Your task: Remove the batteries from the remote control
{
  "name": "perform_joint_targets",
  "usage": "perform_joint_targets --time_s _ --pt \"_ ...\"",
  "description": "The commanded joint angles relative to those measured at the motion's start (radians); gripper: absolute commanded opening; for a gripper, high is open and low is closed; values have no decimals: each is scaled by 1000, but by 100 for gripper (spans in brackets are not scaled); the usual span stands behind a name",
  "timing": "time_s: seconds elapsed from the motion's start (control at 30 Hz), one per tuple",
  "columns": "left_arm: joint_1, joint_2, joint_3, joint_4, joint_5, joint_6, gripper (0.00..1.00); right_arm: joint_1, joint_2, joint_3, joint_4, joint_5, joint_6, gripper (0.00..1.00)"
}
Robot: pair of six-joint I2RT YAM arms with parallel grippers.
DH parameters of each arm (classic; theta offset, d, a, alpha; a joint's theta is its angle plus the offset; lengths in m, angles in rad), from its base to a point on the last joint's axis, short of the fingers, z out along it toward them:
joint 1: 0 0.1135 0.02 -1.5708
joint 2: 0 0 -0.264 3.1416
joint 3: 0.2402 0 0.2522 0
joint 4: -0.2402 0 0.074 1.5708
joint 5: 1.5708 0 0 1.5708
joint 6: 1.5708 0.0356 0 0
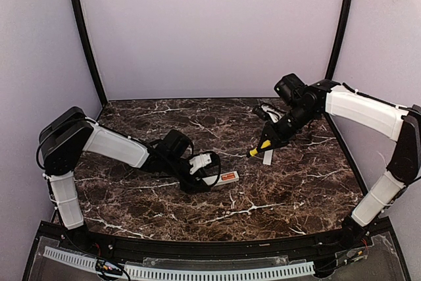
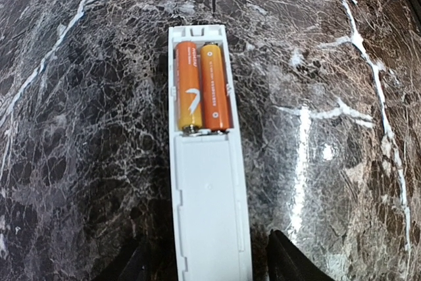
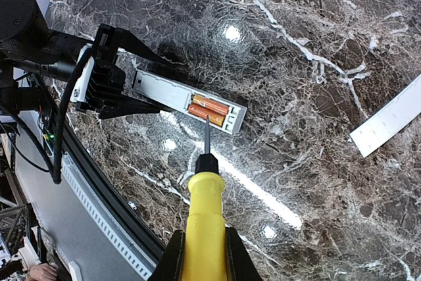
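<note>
Batteries point(image 2: 202, 87), 2, sit in the remote control point(image 2: 207, 182), the left gripper point(image 1: 205, 170) still open around it; right gripper point(image 3: 204, 255) clamps a screwdriver point(image 3: 205, 212), cover strip point(image 3: 389, 123) at 3 o'clock.

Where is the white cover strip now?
The cover strip lies flat on the table's right half in the top view, just beside the right gripper.

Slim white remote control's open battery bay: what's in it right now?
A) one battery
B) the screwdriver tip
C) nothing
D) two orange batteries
D: the slim white remote control holds two orange cylindrical batteries side by side, with the yellow-handled screwdriver tip short of them.
</note>
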Motion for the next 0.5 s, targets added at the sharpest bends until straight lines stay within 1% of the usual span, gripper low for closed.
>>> perform_joint_targets --time_s 0.0,0.1,0.27,0.47 --pt "-16 16 12 -30 -37 22 57 -5 -34 -5 8 -9 -4 0" --pt "-24 16 12 -36 -65 32 56 -5 -37 -7 9 -8 -3 0" --pt "-42 15 25 -76 -137 48 50 -5 -39 -10 9 -7 1 0" --pt "-55 10 28 -84 -156 45 46 -5 -37 -8 9 -8 1 0"
